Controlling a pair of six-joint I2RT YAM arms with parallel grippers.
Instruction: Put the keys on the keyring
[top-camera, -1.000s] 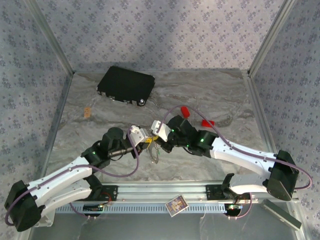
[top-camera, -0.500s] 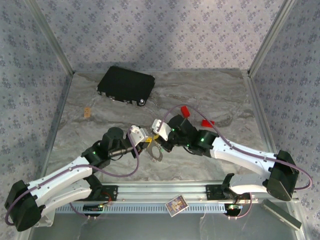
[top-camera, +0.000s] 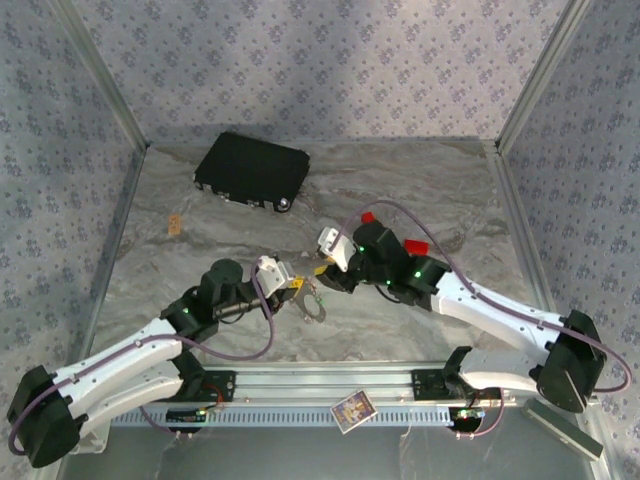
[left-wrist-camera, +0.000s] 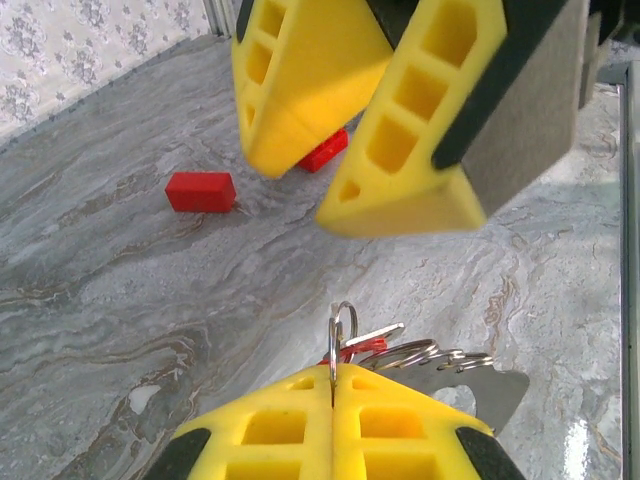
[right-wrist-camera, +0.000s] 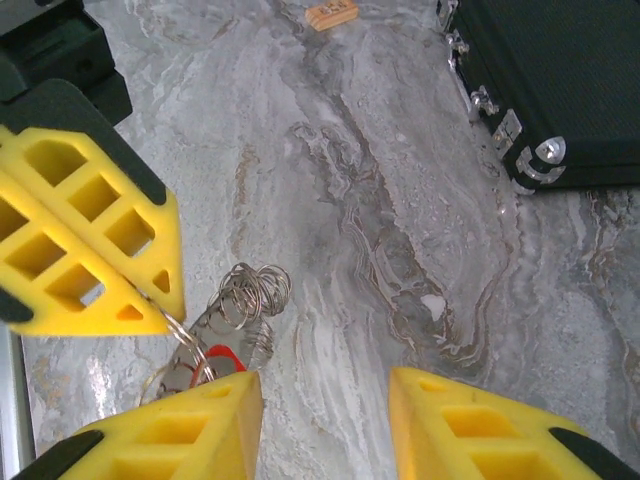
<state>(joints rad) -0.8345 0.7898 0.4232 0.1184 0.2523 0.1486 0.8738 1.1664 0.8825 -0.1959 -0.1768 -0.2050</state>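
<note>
From above I see a grey marbled table (top-camera: 420, 190) boxed in by walls (top-camera: 320, 60) papered in a blue-grey flower print, with metal posts (top-camera: 100, 75) at the corners. A black case (top-camera: 252, 170) lies at the back, left of centre, and a tan chip (top-camera: 175, 224) sits near the left edge. One red block (top-camera: 368, 217) and another red block (top-camera: 415, 246) sit beside the right arm. The left gripper (top-camera: 298, 289) and right gripper (top-camera: 323, 270) face each other mid-table. The keyring (top-camera: 316, 303), a bunch of silvery loops, hangs in the air just right of the left one.

On my left wrist camera, the left gripper (left-wrist-camera: 333, 395) has its fingers pressed together on one thin loop of the keyring (left-wrist-camera: 342, 322). The rest of the bunch trails off to the right, with a red-headed key (left-wrist-camera: 352, 350) tucked in it. The right gripper (left-wrist-camera: 300, 190) hangs above with its fingers apart and nothing between them.

On my right wrist camera, the right gripper (right-wrist-camera: 325, 400) stands wide apart over bare marble. The keyring (right-wrist-camera: 250, 293) and the red-headed key (right-wrist-camera: 215, 357) are by one of its fingers. The left gripper (right-wrist-camera: 90, 250) is clamped on a loop.

Compared with a second ago, the right arm has drawn back to the right. That opens a gap where the two claws had been together.
</note>
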